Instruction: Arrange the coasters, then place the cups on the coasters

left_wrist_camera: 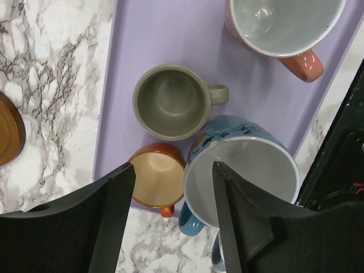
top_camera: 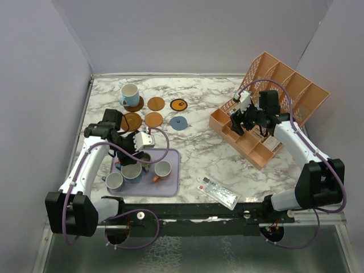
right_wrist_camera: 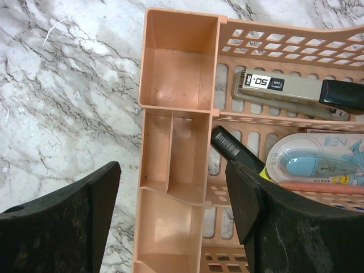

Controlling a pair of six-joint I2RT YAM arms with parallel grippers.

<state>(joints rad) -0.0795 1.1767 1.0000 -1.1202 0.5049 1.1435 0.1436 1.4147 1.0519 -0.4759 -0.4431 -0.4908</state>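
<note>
Six coasters lie at the back left: a dark brown one (top_camera: 136, 106) under a light blue cup (top_camera: 129, 94), a second dark brown one (top_camera: 130, 121), two tan-orange (top_camera: 156, 103) (top_camera: 154, 119), an orange one with a black mark (top_camera: 179, 105) and a grey-blue one (top_camera: 179, 123). On the lavender tray (left_wrist_camera: 125, 57) stand an olive cup (left_wrist_camera: 170, 102), an orange cup (left_wrist_camera: 156, 179), a blue cup (left_wrist_camera: 242, 179) and a pale cup with a salmon handle (left_wrist_camera: 278, 25). My left gripper (left_wrist_camera: 170, 170) hangs open over the orange cup, its right finger over the blue cup's mouth. My right gripper (right_wrist_camera: 170, 193) stands open above the organiser.
The orange slotted organiser (top_camera: 267, 108) sits at the back right, holding a stapler (right_wrist_camera: 284, 88) and a correction tape (right_wrist_camera: 313, 162). A flat packet (top_camera: 218, 191) lies near the front edge. A grey-white cup (top_camera: 114, 181) stands at the tray's front left.
</note>
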